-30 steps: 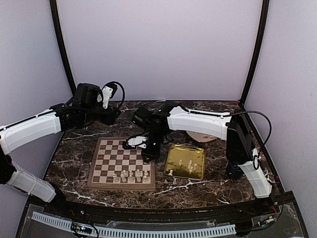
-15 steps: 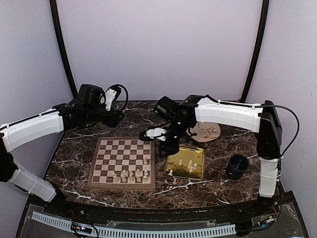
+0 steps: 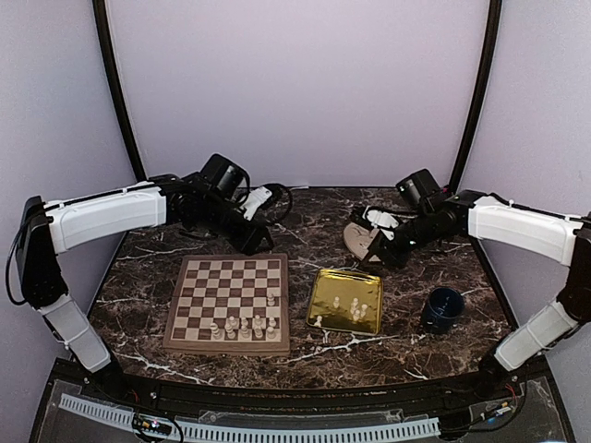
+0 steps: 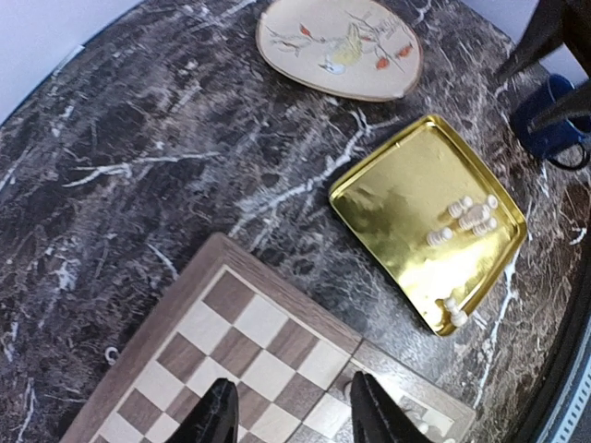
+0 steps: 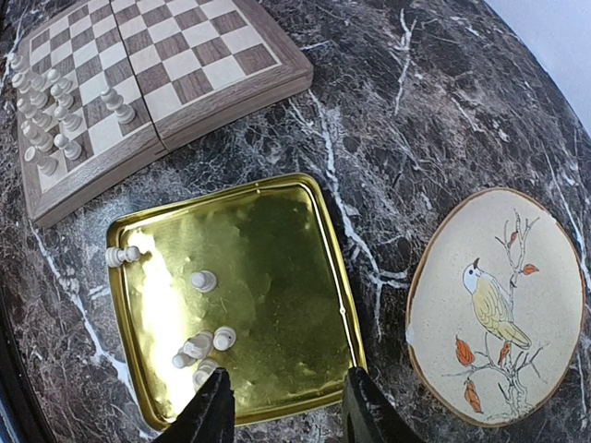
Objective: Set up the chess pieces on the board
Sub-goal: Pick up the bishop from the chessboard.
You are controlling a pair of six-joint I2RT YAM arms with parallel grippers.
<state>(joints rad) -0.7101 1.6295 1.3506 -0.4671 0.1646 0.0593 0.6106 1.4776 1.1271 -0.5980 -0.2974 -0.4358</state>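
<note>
- Underneath everything, a dark marble worktop (image 3: 138,277) with white veins carries all the things.
- Left arm reaches in from the left side; the left hand (image 4: 291,406) hangs above the far right corner of the board, its two dark fingers (image 4: 217,415) parted with nothing between them.
- Right arm reaches in from the right side; the right hand (image 5: 282,406) hangs above the far edge of the tray, near the plate, fingers (image 5: 208,411) likewise spread and empty.
- Wooden checked board (image 3: 229,291) lies flat on the left half of the worktop, with the tray just beside its right edge.
- Shiny gold tray (image 3: 365,286) lies between the board and the cup.
- Pale round plate (image 5: 503,305), painted with a bird on a twig, lies beyond the tray, near the back of the worktop.
- Dark blue cup (image 3: 441,307) stands upright to the right of the tray, apart from it.
- Cream chess pieces (image 3: 242,325) stand clustered on the board's two nearest rows, toward the right, with one alone a little farther in at the right edge; a handful more lie or stand in the tray, one of them on its side.
</note>
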